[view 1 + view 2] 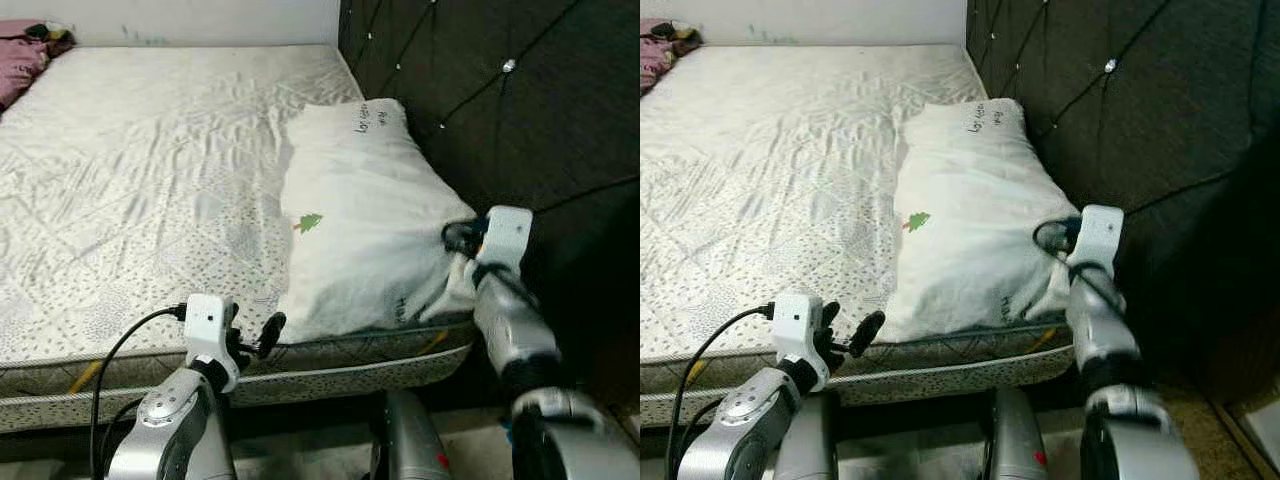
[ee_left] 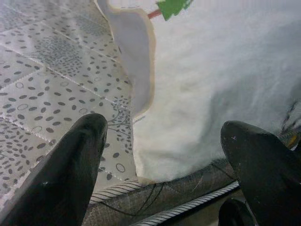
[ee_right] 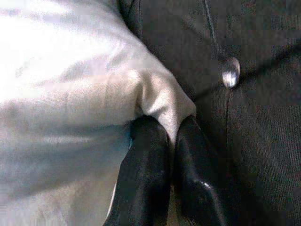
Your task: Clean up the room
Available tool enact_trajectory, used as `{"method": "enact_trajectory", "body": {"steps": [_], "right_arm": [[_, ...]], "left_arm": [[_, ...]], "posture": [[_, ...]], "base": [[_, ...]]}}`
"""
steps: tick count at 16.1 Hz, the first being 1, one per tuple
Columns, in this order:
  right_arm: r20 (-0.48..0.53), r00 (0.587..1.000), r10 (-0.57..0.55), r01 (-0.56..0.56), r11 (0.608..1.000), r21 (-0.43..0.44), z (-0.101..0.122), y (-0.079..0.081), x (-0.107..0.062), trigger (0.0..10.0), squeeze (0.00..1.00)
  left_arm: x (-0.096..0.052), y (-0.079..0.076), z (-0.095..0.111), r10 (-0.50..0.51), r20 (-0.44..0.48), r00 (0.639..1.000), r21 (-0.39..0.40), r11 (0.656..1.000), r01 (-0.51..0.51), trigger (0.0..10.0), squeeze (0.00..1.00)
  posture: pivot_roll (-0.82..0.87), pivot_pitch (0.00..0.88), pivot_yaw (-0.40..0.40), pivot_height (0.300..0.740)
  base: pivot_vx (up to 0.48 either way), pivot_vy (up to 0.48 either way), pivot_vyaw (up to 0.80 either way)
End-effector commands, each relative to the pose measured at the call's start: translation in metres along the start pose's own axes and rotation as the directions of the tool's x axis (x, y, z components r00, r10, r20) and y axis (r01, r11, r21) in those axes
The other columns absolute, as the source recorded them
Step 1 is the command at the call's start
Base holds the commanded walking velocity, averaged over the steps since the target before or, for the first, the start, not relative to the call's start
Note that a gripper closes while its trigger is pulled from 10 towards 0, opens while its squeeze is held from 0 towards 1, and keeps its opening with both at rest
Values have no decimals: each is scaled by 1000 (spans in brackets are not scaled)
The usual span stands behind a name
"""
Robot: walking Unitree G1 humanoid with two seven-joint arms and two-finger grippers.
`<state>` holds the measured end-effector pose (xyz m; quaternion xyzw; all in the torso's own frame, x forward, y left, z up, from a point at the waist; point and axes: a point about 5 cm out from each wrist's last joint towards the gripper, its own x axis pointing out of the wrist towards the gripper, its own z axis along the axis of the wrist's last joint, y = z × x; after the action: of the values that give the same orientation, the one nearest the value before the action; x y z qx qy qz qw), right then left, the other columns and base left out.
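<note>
**Pillow corner pinched at the headboard side**

At the far left corner of the mattress, a pink cloth is seen bunched against the wall. The mattress is covered by a pale, dotted sheet, wrinkled across its middle. The left gripper is held at the near edge of the bed, its fingers spread wide apart and nothing held between them; the near left corner of the white pillow lies just ahead of it. The pillow is laid along the right side of the bed, against the dark tufted headboard. A small green tree mark is printed on it. The pillow's near right corner is pinched by the right gripper, whose fingers are pressed together on the fabric.
</note>
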<state>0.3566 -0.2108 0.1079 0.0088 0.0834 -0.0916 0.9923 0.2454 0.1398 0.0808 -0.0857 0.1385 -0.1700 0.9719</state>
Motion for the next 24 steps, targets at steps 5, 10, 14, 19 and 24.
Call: {"method": "enact_trajectory", "body": {"steps": [5, 10, 14, 19, 24], "right_arm": [[-66, 998, -2, 3, 1000, 24, -36, 6, -43, 0, 0], [-41, 998, 36, -32, 995, 90, -32, 25, -67, 0, 0], [-87, 995, 38, -31, 996, 79, -37, 21, -74, 0, 0], [73, 996, 52, -56, 996, 63, 33, -5, -11, 0, 0], [148, 974, -174, 166, 984, 69, 89, -77, 14, 0, 0]], "left_arm": [[0, 2, 1, 12, 7, 1000, 26, 1000, -13, 10000, 0], [2, 4, 1, 10, 1, 1000, 45, 999, -10, 10000, 0], [2, 5, 0, 18, 1, 1000, 53, 998, -18, 10000, 0], [4, 3, 1, 17, 3, 1000, 57, 998, -17, 10000, 0], [1, 5, -2, 43, 2, 999, 58, 997, -43, 10000, 0]], "posture": [[46, 15, -49, 546], [38, 12, -38, 546], [35, 14, -37, 546], [32, 16, -28, 546], [41, 21, -38, 546]], "base": [[0, 0, 0], [0, 0, 0], [0, 0, 0], [0, 0, 0], [0, 0, 0]]}}
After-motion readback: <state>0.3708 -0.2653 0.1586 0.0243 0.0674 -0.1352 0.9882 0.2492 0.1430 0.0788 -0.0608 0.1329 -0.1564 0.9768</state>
